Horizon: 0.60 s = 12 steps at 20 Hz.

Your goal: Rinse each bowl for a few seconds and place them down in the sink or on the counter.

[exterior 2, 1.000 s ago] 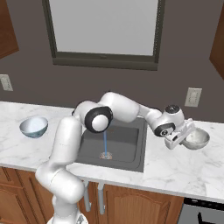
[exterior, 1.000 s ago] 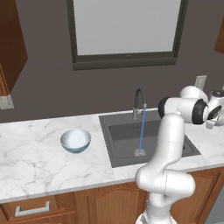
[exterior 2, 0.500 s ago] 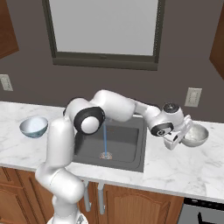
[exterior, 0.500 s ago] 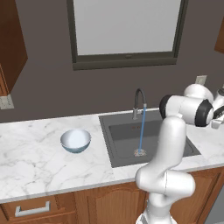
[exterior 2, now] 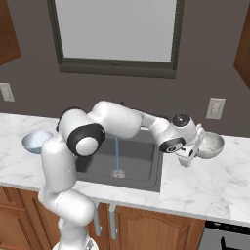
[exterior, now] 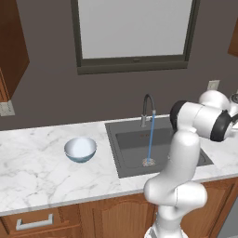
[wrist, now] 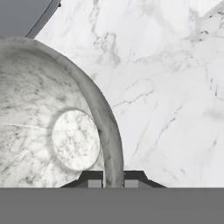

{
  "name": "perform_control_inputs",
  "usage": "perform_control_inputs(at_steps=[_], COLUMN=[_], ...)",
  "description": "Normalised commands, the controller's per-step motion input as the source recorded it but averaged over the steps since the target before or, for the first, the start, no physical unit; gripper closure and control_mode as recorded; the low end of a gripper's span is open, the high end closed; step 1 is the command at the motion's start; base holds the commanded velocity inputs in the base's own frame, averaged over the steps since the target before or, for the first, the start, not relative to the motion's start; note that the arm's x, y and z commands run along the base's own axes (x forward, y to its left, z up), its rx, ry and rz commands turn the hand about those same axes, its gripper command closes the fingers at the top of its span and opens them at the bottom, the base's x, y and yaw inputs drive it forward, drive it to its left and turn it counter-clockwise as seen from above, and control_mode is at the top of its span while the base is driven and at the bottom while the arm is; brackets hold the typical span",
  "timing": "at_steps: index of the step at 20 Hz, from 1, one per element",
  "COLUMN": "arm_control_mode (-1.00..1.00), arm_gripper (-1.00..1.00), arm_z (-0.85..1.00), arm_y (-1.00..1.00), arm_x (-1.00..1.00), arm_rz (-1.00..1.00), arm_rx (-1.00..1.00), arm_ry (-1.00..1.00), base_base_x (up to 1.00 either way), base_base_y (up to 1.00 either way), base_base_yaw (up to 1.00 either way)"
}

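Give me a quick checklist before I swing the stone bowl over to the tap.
1. Grip: gripper shut on stone bowl rim, as the hand view shows: ok.
2. Bowl lifted off counter: cannot tell.
3. Water running from faucet into sink: ok.
4. Stone bowl under the stream: not ok, it is right of the sink, over the counter.
5. Blue bowl out of the path, left of the sink: ok.

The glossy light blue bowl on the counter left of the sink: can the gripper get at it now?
Probably not yet: the gripper is shut on the rim of the grey-white speckled bowl, right of the sink. The light blue bowl itself stands unobstructed.
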Motion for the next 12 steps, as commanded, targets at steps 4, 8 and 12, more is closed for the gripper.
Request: perform_control_inputs(at_steps=[4,8,12], arm_control_mode=[-1.0,-1.0,-1.0], arm_gripper=[1.0,1.0,1.0], arm_z=[0.29,0.27,0.14], arm_y=[0.21,0.15,0.08], arm_x=[-0.16,-0.16,-0.15], arm_rz=[0.19,0.18,0.12], arm_rx=[-0.08,-0.03,0.04], arm_ry=[0.01,0.02,0.07], base_base_x=[0.0,0.0,0.0], base_base_y=[0.0,0.0,0.0], base_base_yaw=[0.0,0.0,0.0])
